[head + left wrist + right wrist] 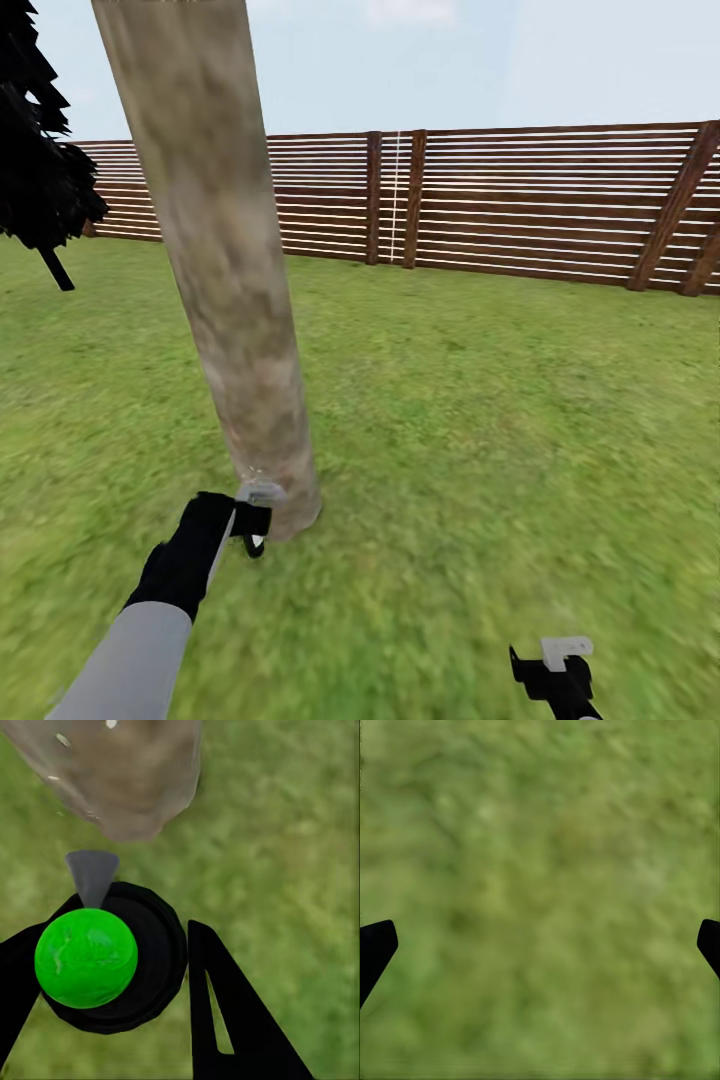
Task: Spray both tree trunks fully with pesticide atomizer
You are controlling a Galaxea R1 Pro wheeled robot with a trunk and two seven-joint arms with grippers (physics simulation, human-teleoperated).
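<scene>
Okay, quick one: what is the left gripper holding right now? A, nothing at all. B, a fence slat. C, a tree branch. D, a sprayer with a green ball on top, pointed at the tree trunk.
D: in the left wrist view the left gripper is closed around the atomizer, its grey nozzle aimed at the base of the tree trunk.

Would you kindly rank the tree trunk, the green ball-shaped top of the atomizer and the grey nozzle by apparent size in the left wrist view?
1. Tree trunk
2. Green top of the atomizer, though nearer the camera, which enlarges it
3. Grey nozzle
</scene>
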